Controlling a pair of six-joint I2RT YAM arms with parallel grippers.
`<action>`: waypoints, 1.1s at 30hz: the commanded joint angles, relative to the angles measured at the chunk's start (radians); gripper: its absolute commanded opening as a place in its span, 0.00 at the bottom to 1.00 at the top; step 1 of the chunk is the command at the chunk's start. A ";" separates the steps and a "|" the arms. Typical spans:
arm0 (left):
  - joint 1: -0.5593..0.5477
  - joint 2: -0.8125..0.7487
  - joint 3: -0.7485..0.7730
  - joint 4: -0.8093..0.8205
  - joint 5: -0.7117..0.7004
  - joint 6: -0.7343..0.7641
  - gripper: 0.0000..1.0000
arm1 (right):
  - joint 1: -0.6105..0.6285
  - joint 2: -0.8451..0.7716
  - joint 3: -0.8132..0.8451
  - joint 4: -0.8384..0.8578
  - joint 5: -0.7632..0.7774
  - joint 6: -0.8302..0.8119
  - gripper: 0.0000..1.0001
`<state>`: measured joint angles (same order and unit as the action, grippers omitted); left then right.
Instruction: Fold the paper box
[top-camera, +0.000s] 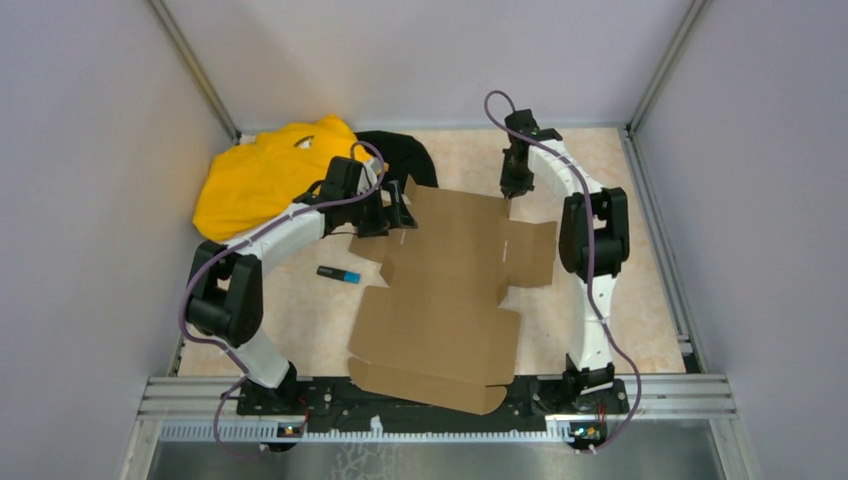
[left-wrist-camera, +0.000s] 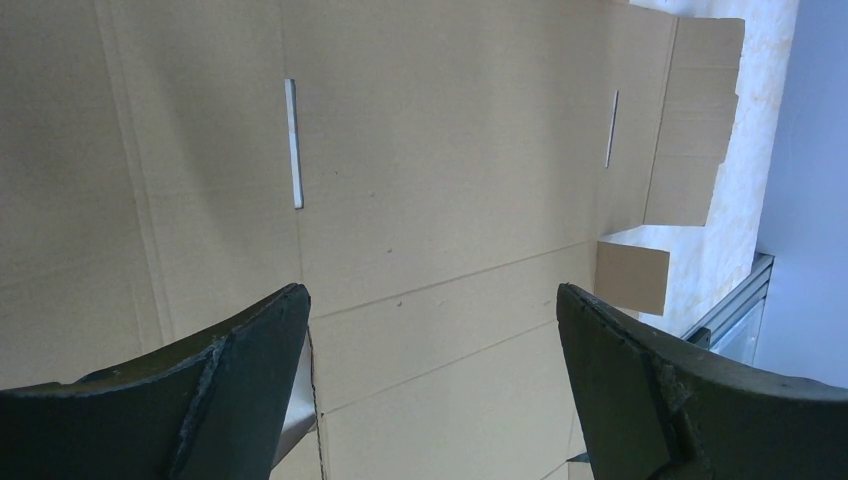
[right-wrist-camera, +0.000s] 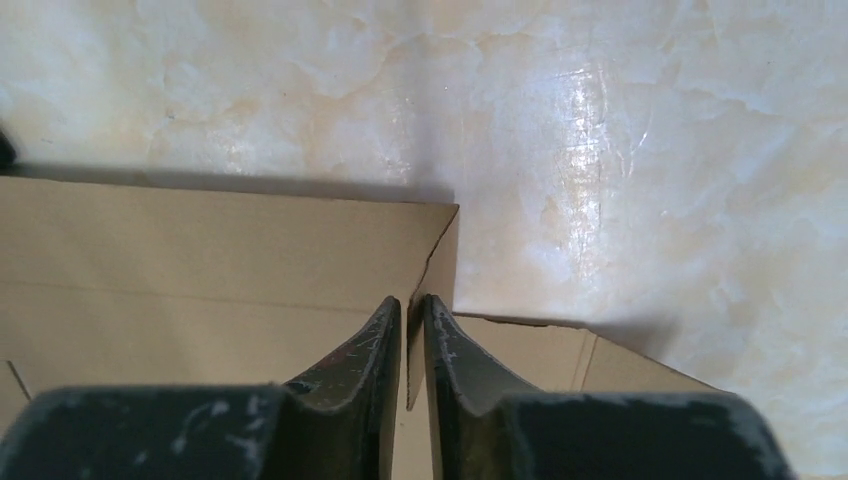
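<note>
- Top view: cardboard sheet (top-camera: 440, 300) lay flat & unfolded mid-table (top-camera: 320, 320), near edge hanging over the rail by the arm bases. Only small flaps looked raised from here, so folding was judged barely begun.
- Left gripper (top-camera: 398, 215) sat over the sheet's far-left corner and right gripper (top-camera: 512, 190) at the far edge. One arm per end prob. meant one could steady the sheet while the other lifted.
- Yellow cloth (top-camera: 265, 175) & black cloth (top-camera: 410, 155) were bunched at the far left. The black one touched or just met the sheet's far edge; can't tell which. Pen (top-camera: 338, 273) lay just beside the sheet's left side, apart from it.
- Left wrist view: fingers (left-wrist-camera: 230, 390) were spread wide above bare cardboard, gripping nothing. A slit (left-wrist-camera: 292, 145) lay ahead; likely placed to press down or catch a panel.
- Right wrist view: fingers (right-wrist-camera: 375, 350) were almost together, with a thin cardboard edge between them, i.e. pinching the sheet at its far corner. That corner looked slightly lifted, shadow underneath, prob. to start a fold.
</note>
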<state>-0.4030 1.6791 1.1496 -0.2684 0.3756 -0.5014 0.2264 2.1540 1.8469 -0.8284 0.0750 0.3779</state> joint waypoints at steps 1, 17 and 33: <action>0.006 -0.028 0.001 0.025 0.004 0.003 0.99 | -0.010 0.016 0.049 0.039 -0.023 0.004 0.06; 0.013 0.030 0.144 0.011 -0.051 0.052 0.99 | -0.022 -0.176 -0.033 0.226 -0.017 -0.120 0.00; 0.094 0.169 0.410 0.071 -0.070 0.214 0.99 | -0.022 -0.580 -0.456 0.700 0.001 -0.260 0.00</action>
<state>-0.3241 1.8275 1.5284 -0.2481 0.2958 -0.3569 0.2111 1.6630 1.4570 -0.3054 0.0616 0.1608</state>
